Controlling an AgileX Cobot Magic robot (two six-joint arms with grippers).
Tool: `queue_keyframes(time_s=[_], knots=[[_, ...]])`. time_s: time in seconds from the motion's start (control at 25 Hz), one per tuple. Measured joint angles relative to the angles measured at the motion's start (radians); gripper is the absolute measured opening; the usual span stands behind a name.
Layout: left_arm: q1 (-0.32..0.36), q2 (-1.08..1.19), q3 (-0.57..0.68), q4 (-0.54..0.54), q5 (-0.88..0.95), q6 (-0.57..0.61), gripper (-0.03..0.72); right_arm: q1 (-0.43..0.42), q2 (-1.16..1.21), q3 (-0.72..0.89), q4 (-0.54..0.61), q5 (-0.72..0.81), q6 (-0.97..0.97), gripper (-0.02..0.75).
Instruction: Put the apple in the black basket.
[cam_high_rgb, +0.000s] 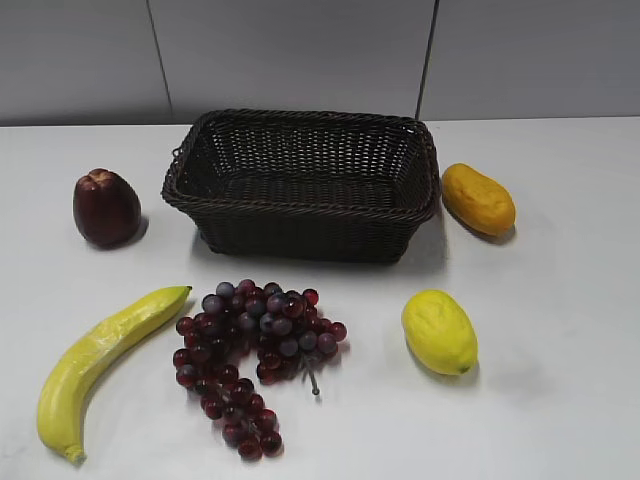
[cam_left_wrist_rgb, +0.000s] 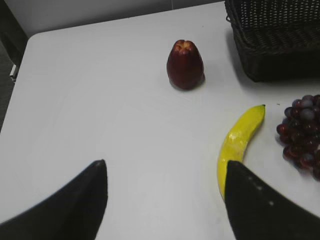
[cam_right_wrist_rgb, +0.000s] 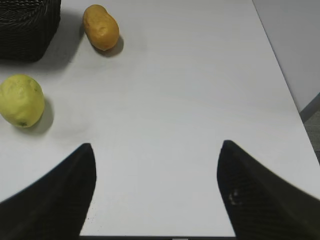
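Note:
The dark maroon apple (cam_high_rgb: 105, 207) stands upright on the white table, left of the black basket (cam_high_rgb: 300, 200). It also shows in the left wrist view (cam_left_wrist_rgb: 185, 65), far ahead of my left gripper (cam_left_wrist_rgb: 165, 165), which is open and empty above the table. The black basket's corner shows at the top right of the left wrist view (cam_left_wrist_rgb: 275, 45) and the top left of the right wrist view (cam_right_wrist_rgb: 25, 30). My right gripper (cam_right_wrist_rgb: 157, 145) is open and empty over bare table. Neither gripper shows in the exterior view.
A yellow banana (cam_high_rgb: 95, 365) lies front left, and shows in the left wrist view (cam_left_wrist_rgb: 237, 142). A bunch of purple-red grapes (cam_high_rgb: 250, 350) lies in front of the basket. A lemon (cam_high_rgb: 438, 332) and an orange-yellow mango (cam_high_rgb: 478, 198) lie to the right.

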Motion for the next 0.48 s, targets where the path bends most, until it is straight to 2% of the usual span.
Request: queue_keyframes(time_s=[0.2,0.36,0.48], knots=[[0.000,0.155,-0.014,-0.002,-0.119,0.000,0.536,0.000,0.000,0.000,0.000,0.000,0.000,0.573],[0.000,0.266,-0.014,-0.021,-0.166,0.000,0.609,0.000,0.000,0.000,0.000,0.000,0.000,0.573],[0.000,0.339,-0.020,-0.036,-0.199,0.000,0.627,0.000,0.000,0.000,0.000,0.000,0.000,0.573]])
